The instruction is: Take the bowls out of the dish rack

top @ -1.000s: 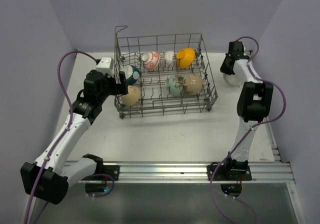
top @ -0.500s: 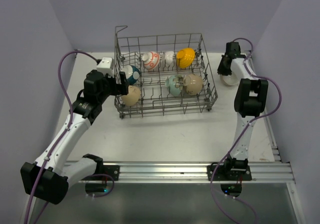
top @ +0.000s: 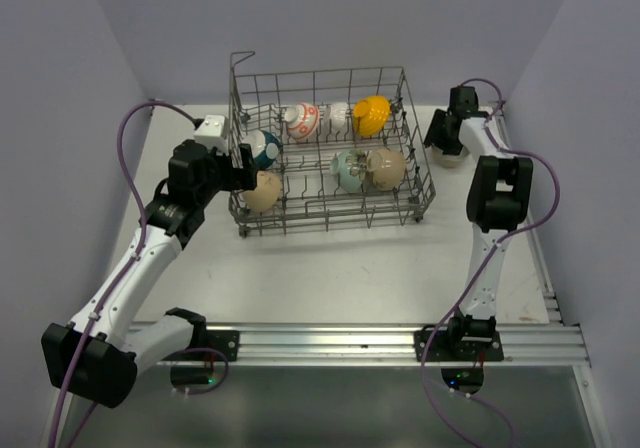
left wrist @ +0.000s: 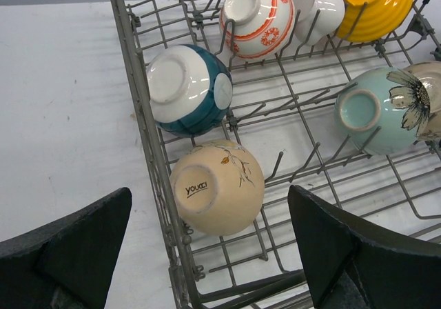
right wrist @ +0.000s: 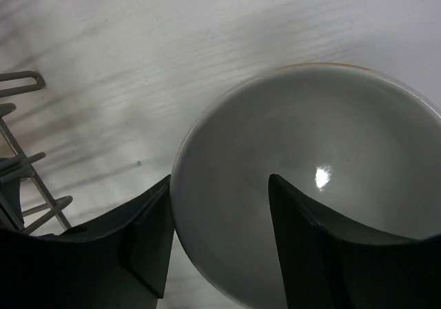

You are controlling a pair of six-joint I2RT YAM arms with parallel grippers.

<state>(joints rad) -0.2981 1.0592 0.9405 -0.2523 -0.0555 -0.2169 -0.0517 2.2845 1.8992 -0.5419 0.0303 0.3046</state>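
Worktop [top: 350,268] carrying dish rack [top: 325,230], seven bowls [top: 371,115] leaning inside. Eighth, white bowl [right wrist: 310,136], lying right of rack, down at worktop.

Your left end effector [top: 243,165] hanging spread wide over cream bowl [left wrist: 217,188] in rack's near-left corner. Both fingers are hanging high above rack. Closing here is meeting only air.

Your right end effector [right wrist: 220,181] straddling white bowl's rim; opening, letting go of it. Withdrawing while gripping is risking tipping bowl.

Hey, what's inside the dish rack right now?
Seven bowls: a beige bowl, teal-and-white bowl, red-patterned bowl, white bowl, yellow bowl, pale green bowl, tan bowl. Most show their bases; their insides are hidden.
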